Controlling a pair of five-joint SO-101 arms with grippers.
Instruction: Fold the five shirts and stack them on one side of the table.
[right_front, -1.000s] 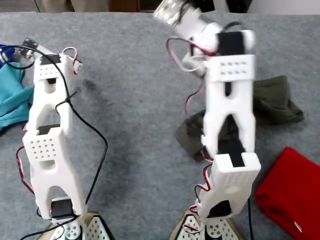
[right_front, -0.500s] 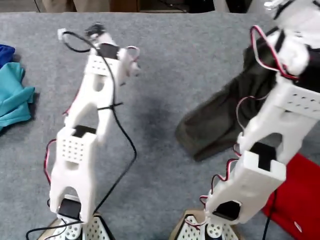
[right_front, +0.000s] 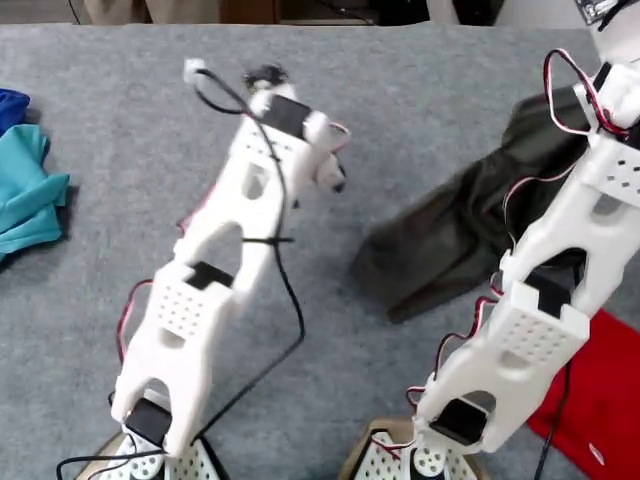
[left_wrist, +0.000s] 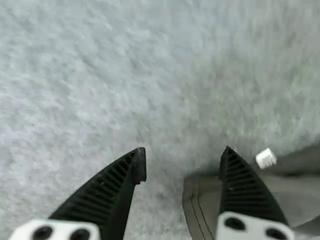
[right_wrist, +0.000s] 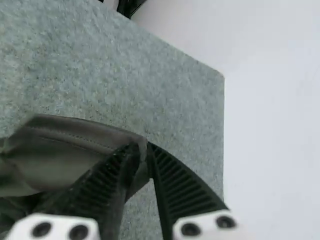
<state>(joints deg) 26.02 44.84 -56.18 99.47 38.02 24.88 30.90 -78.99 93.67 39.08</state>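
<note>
Spreading step looks in hand: right arm's fingers (right_wrist: 182, 186) are clamping the hem of the olive shirt (right_wrist: 60, 145) above the desk (right_wrist: 75, 60), left arm's fingers (left_wrist: 112, 187) are hanging apart with a shirt corner beside 1 finger; next, I judge, closing on that corner.

You are looking at a robotics lab setup. Two white printed arms (right_front: 185, 315) with exposed wiring (right_front: 300, 325) are mounted at the edge of a grey felt-covered bench (right_front: 420, 90).

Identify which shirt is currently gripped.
The dark olive shirt, pinched by the right gripper; the teal shirt, blue shirt and red shirt lie free.
</note>
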